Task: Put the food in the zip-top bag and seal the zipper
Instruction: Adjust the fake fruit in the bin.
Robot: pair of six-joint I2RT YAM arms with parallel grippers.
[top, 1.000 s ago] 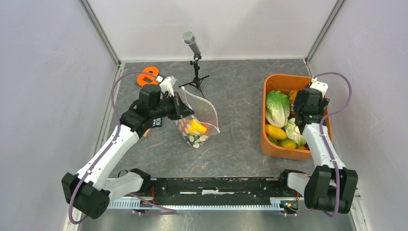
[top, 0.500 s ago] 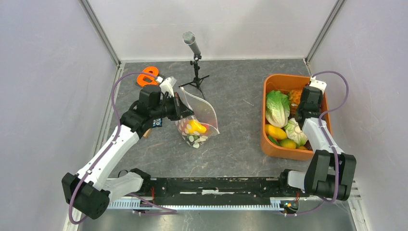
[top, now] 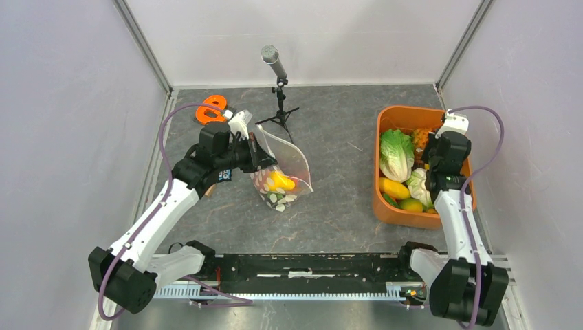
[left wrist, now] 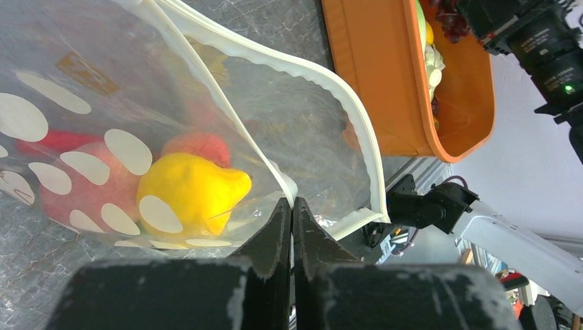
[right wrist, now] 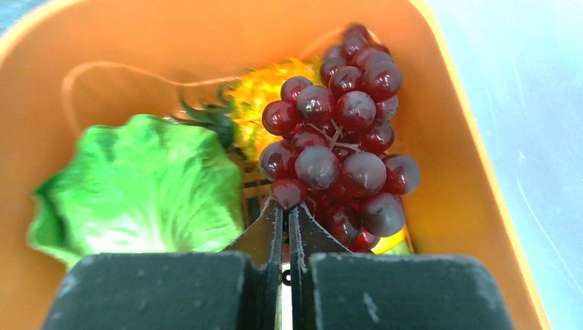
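The clear dotted zip-top bag stands open left of centre, its white zipper curving round the mouth. My left gripper is shut on the near rim strip and holds the bag up. A yellow piece and red pieces of food lie inside it. The rest of the food sits in the orange tub: lettuce, pineapple and a dark red grape bunch. My right gripper is down in the tub, shut, its tips at the lowest grape of the bunch.
A microphone on a small tripod stands behind the bag. An orange object lies at the back left corner. Pale enclosure walls close in on both sides and the back. The tub's wall is close on the right of my right gripper.
My right gripper has gone from open to shut at the grape bunch, and the right arm has shifted a little over the tub. The left arm and the bag have not moved.
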